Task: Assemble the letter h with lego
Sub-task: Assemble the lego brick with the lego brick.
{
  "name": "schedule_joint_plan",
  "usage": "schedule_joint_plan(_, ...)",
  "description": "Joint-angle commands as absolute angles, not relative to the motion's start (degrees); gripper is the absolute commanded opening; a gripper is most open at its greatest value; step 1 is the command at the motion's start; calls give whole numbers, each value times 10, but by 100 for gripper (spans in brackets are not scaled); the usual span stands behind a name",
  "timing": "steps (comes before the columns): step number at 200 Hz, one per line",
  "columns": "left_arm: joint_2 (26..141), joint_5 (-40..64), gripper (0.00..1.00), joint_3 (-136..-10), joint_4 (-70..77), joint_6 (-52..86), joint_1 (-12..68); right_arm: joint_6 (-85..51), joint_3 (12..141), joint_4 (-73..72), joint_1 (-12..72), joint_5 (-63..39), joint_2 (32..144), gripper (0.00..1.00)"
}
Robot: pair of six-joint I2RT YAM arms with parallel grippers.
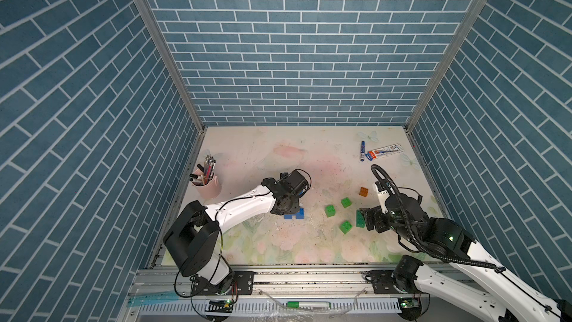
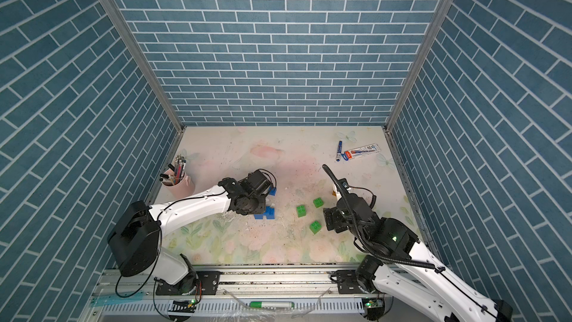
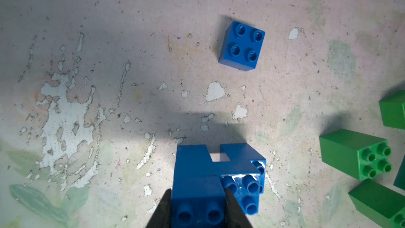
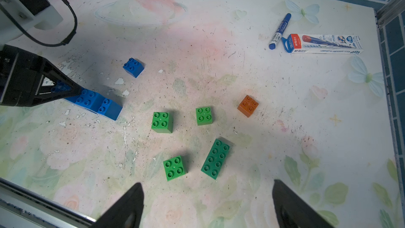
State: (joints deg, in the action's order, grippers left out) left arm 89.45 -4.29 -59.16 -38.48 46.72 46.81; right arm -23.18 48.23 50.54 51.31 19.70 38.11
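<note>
Left pincer [image 3: 198, 193] is clamped narrow on the joined blue bricks [image 3: 197, 165], which are standing studs-up, low at the surface [image 3: 87, 40]. One loose blue brick [image 3: 242, 46] sits studs-up near them, not touching. Right pincer [image 4: 207, 184] hangs wide with nothing between its jaws, near the long green brick [image 4: 215, 159]. Three square green bricks [image 4: 162, 122] [image 4: 204, 115] [image 4: 174, 168] stand around it, all apart, and the orange brick [image 4: 248, 105] sits beyond them.

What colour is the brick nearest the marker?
Orange; the brick shows best in the right wrist view.
</note>
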Motion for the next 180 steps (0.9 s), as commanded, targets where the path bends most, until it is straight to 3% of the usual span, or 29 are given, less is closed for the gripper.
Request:
schedule_joint_plan(1,948,-17,0,-533,-414,465,471,-241,477,502,512,194,385,91)
schedule_joint_plan(147,996,19,0,-511,-413,465,476,-240,477,502,512,185,395,91)
schedule_joint_plan(180,977,10,17,-535,-441,459,476,-240,476,502,512,185,396,91)
